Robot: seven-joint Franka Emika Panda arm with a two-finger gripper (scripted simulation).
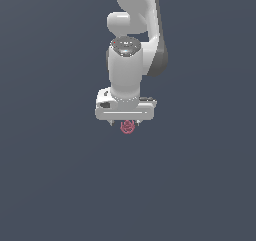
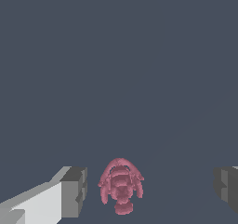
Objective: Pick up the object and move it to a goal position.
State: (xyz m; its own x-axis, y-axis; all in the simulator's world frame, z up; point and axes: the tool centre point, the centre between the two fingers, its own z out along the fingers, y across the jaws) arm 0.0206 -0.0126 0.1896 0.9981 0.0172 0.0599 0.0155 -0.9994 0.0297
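Note:
The object [image 1: 128, 127] is a tiny pinkish-red lump with a bumpy, swirled surface, on the dark grey floor just under my white gripper [image 1: 125, 123]. The hand hides its upper part in the exterior view. In the wrist view the object [image 2: 121, 185] lies between my two fingers, nearer to one grey pad [image 2: 74, 190] than to the other pad [image 2: 227, 187]. A clear gap shows on each side of it. My gripper [image 2: 149, 190] is open and holds nothing.
A plain dark grey floor [image 1: 55, 185] fills both views. The white arm [image 1: 135, 25] rises straight above the hand. No other object and no goal mark shows.

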